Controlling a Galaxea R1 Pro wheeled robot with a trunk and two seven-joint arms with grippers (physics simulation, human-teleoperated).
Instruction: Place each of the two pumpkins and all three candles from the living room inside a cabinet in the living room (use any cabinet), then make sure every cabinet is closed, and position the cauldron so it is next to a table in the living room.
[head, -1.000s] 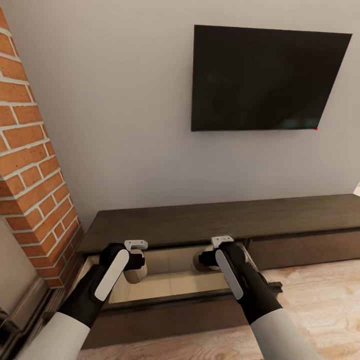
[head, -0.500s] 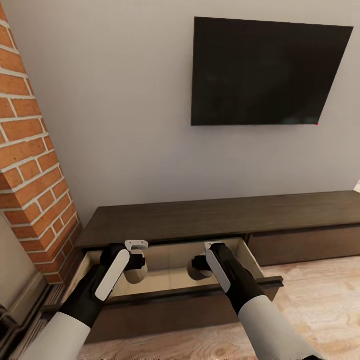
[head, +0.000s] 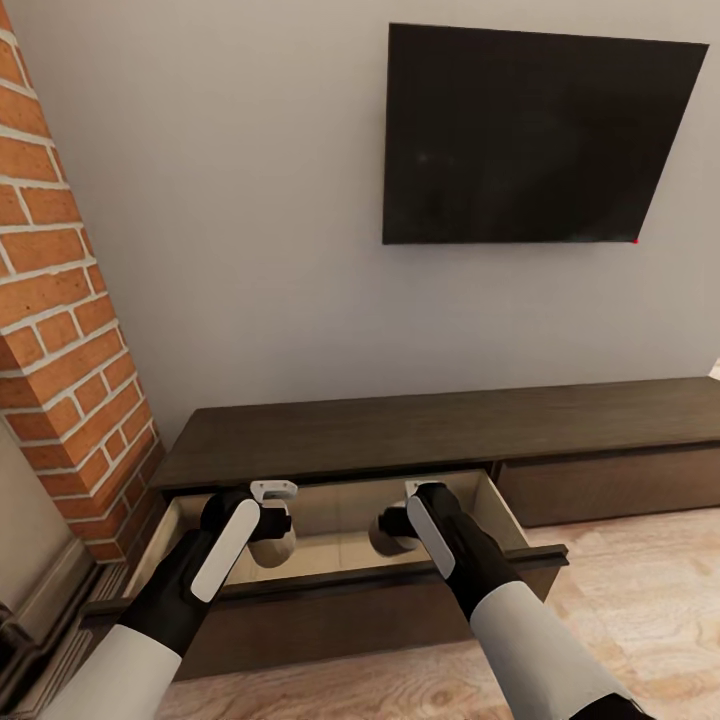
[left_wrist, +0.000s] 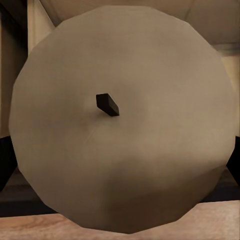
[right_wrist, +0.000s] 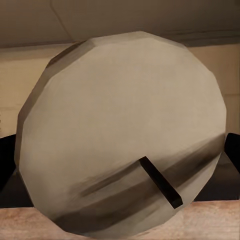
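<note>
Placing step. Left hand (head: 272, 535) clenched on candle (left_wrist: 120, 120), right hand (head: 393, 528) clenched on second candle (right_wrist: 122, 135), both low centre frame over open cabinet (head: 420, 440) drawer (head: 340, 555). Next: lower, release both inside.

candles (head: 272, 545) (head: 392, 530): two, pale beige, dark wicks | held over cabinet's (head: 400, 435) open pale-lined drawer
</note>
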